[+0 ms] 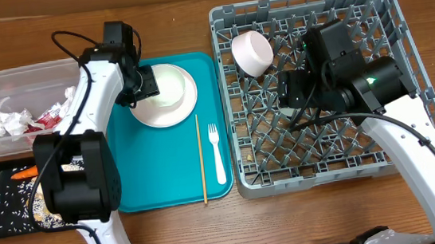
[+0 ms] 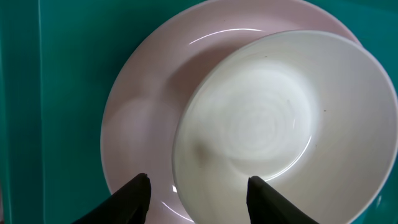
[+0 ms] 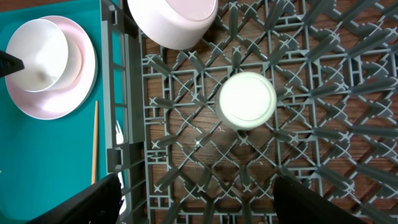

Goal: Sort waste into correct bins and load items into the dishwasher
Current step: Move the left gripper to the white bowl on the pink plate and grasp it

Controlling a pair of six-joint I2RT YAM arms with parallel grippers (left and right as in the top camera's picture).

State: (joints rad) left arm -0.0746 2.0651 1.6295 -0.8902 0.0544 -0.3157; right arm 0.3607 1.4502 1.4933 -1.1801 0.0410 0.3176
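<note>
Left wrist view: rim of the bowl [image 2: 280,124] is straddled by the left claw [image 2: 198,182], partly open, not clamped, and the right claw [image 3: 197,182] is held wide open, cup [image 3: 247,101] just ahead.

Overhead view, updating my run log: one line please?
left gripper open, straddling bowl rim; bowl on plate; right gripper open over rack, cup inside

I have my left arm [image 1: 93,90] stretched forward across the table with the wrist tipped down. The left gripper [image 2: 198,193] faces downward, jaws partly apart. My right arm [image 1: 410,131] angles in from the right, and the right gripper [image 3: 196,196] points down with jaws spread wide.
</note>
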